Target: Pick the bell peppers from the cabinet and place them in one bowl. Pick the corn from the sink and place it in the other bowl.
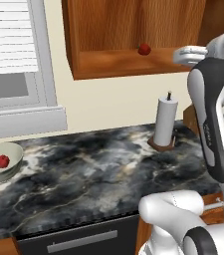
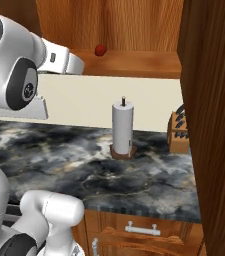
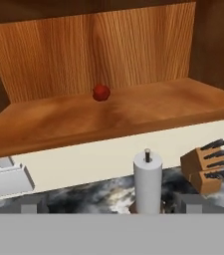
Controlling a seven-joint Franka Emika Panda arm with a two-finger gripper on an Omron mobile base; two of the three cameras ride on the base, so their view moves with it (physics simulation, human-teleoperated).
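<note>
While fingers (image 3: pixel 111 208) sit spread, tips mostly cut off — pepper (image 3: pixel 101 92) on cabinet (image 3: pixel 133 117) shelf.

One bell pepper (image 3: pixel 101 92) rests on the cabinet (image 3: pixel 133 112) shelf board, near its back wall. Below the shelf: paper towel roll (image 3: pixel 148 187), with what looks like a knife block (image 3: pixel 209 168) beside it on the tabletop (image 3: pixel 93 199).

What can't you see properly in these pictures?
- Pale bowl: cut off by the left edge in the left base view.
- Knife block: partly hidden behind the cabinet side in the right base view.
- Pincer: its tips are barely visible at the bottom of the hand view.
</note>
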